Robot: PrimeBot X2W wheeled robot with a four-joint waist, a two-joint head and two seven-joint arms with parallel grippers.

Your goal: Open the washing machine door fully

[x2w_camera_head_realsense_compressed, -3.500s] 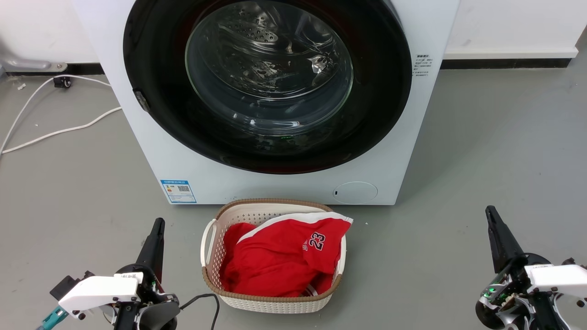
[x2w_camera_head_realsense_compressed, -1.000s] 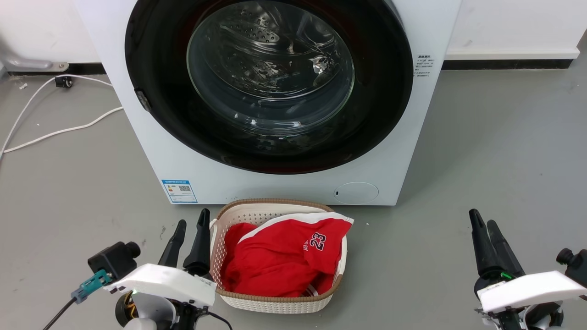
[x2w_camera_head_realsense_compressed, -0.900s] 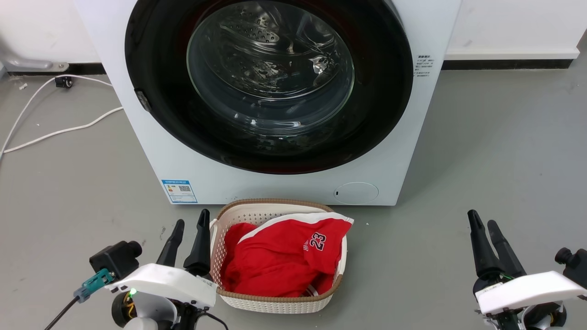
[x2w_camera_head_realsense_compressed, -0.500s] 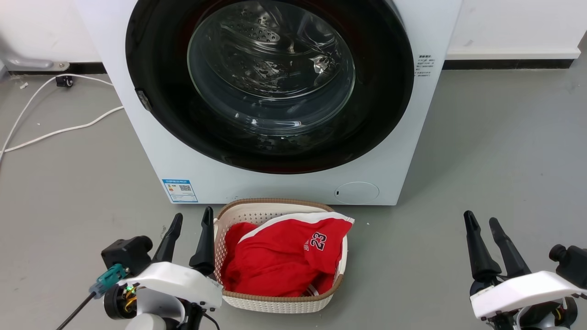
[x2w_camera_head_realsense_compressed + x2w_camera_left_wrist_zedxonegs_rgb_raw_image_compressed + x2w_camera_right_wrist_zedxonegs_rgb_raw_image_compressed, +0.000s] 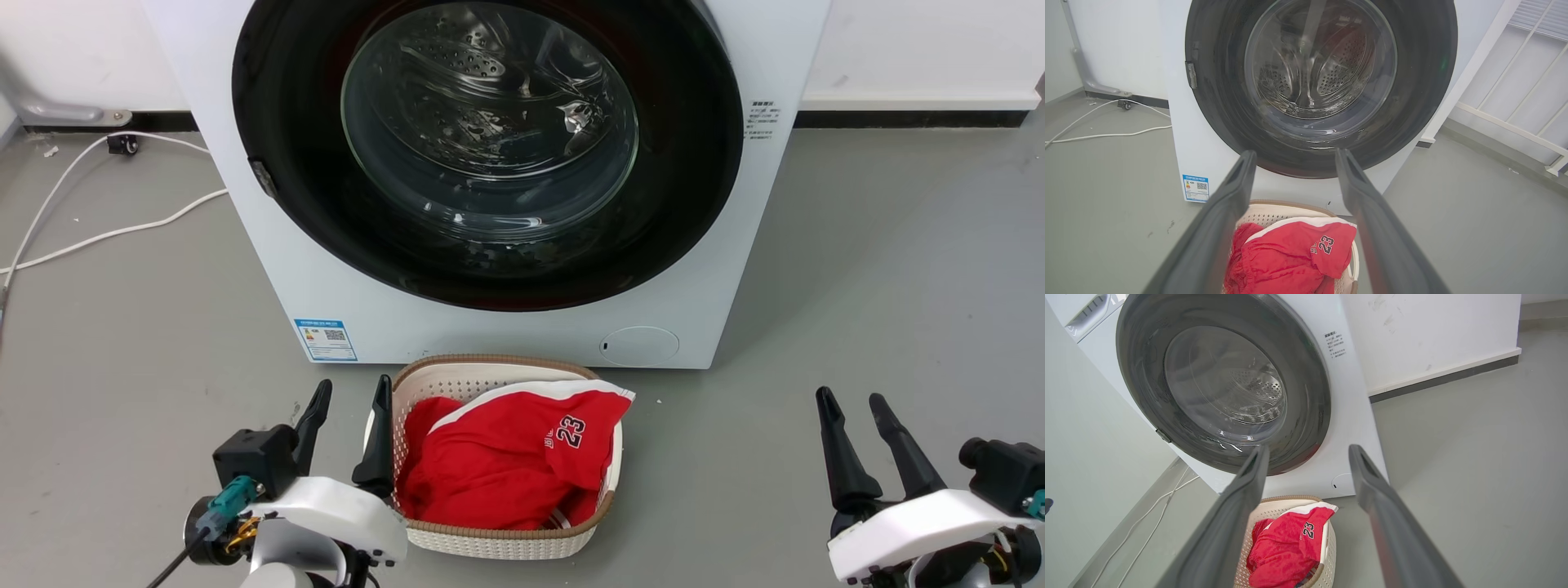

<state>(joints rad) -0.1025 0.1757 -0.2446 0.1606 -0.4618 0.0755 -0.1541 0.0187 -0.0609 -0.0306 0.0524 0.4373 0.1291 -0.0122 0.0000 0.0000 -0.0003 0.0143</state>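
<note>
Waiting low in front of the washing machine door [image 5: 490, 282], closed flat on the machine front.
Holding the left claw [image 5: 353, 382] and the right claw [image 5: 849, 395] spread and empty, pointing up toward the door lying ahead and above, past the laundry basket [image 5: 490, 543]; sitting closer to the small tab [image 5: 261, 175] on the door's left rim with the left claw, so likely reaching from that side.

Head view: high, looking down at washing machine door [image 5: 286, 163]. Both wrist views: low, facing same door and basket [image 5: 498, 543].
</note>
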